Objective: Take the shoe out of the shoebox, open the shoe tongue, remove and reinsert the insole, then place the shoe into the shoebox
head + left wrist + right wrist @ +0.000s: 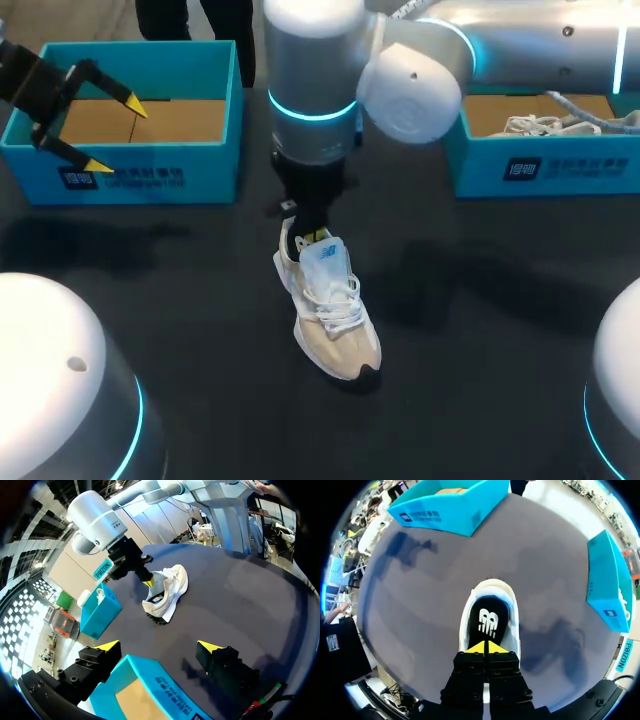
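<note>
While at the one unboxed shoe (330, 310), right fingers (476, 648) together; left fingers (108, 645) apart; two shoeboxes (140, 178) (575, 168).

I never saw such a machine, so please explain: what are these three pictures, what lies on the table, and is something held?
It is a robot with two arms. One picture looks down from above; the two round ones come from wrist cameras. On the table lie a pale shoe and blue boxes: left shoebox, right shoebox. The left tool hangs open over the left shoebox. The right tool, shut, is at the shoe's heel, over the black insole; whether it grips anything is unclear.
</note>
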`<state>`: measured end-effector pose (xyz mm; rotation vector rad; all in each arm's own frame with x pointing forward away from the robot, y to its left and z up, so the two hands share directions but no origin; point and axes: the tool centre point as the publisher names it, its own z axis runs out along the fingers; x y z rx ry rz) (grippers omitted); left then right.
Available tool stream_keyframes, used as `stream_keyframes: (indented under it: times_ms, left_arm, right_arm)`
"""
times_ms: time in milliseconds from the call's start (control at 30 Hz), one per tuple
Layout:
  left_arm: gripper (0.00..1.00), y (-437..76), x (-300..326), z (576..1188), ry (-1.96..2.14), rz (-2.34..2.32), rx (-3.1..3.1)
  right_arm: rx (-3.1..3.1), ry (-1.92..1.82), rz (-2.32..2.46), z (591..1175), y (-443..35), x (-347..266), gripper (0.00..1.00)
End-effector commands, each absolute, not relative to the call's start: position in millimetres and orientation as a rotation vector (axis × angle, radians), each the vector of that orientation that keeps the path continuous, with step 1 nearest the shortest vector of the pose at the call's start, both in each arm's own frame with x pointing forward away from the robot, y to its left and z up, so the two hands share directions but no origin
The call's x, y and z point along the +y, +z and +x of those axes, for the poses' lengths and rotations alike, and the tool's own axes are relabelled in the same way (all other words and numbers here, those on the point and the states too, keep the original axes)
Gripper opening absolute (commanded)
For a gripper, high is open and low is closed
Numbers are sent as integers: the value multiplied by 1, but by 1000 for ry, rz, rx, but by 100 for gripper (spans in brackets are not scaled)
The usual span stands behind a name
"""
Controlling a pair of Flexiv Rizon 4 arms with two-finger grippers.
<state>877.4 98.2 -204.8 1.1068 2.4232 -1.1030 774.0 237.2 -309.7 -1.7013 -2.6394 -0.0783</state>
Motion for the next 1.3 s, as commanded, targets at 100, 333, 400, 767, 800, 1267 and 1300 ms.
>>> stream_keyframes:
  times_ms: [100,333,400,767,800,1267,1300]
  left_arm:
    - [100,-204,99,877,-1100,1109,2425]
    - [100,-204,99,877,-1100,1109,2425]
    - [100,-204,99,877,-1100,1109,2425]
    - [100,-204,99,877,-1100,1109,2425]
    - [100,-204,99,877,-1100,1109,2425]
    - [100,-204,99,877,-1100,1109,2425]
    - [100,-204,99,877,-1100,1109,2425]
  right_arm:
    - [-2598,-67,-1676,771,-325,237,0]
    - [-2585,4,-1665,763,-335,239,0]
    - [-2578,-9,-1681,763,-337,238,0]
    - [-2546,60,-1646,761,-349,240,0]
    - [-2545,67,-1644,760,-350,240,0]
    - [-2487,84,-1658,754,-385,244,0]
    - [-2487,91,-1659,754,-387,244,0]
